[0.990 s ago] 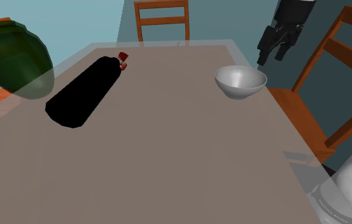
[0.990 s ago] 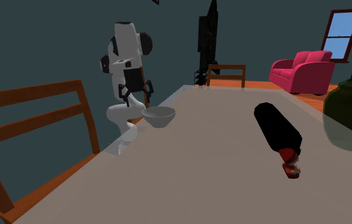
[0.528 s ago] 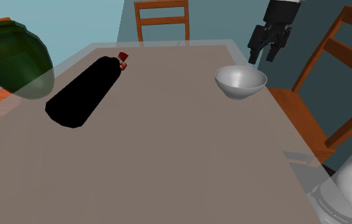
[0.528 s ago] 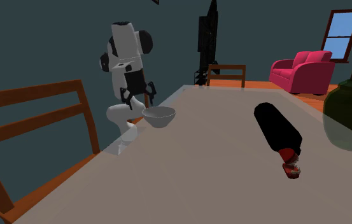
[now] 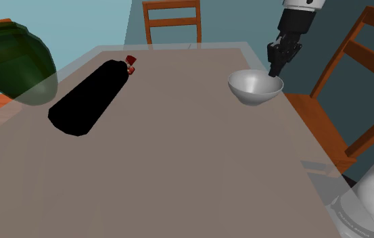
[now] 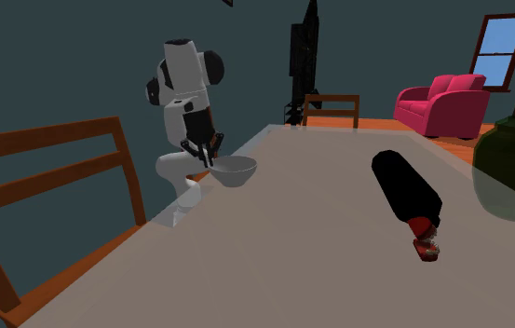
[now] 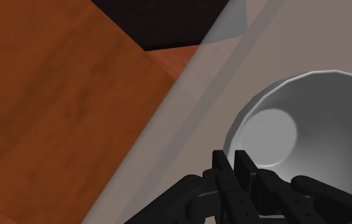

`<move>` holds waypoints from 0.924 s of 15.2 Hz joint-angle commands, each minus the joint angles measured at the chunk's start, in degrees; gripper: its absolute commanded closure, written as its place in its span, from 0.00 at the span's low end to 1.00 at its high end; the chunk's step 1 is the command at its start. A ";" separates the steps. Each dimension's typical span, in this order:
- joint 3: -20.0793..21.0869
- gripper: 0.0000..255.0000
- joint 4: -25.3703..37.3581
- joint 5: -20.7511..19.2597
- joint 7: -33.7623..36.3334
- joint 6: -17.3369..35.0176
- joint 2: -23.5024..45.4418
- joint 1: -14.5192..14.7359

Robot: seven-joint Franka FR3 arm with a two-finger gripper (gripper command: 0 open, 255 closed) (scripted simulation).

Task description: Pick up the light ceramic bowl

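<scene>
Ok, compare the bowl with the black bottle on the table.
The bowl is light grey; the bottle is black with a red cap. The bowl stands upright, mouth up; the bottle lies on its side. The bowl is round and squat, the bottle long. The tool is at the bowl's rim, far from the bottle. Both rest on the table.

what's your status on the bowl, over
Claw low at bowl rim. Bowl upright on table, not lifted. Black bottle lies well away, nothing blocking.
</scene>
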 commanded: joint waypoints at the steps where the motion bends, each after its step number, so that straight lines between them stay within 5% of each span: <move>1: 0.00 1.00 -0.03 0.00 0.00 0.02 -0.01 0.00; 14: -0.13 1.00 7.57 0.07 0.64 -5.79 1.75 0.18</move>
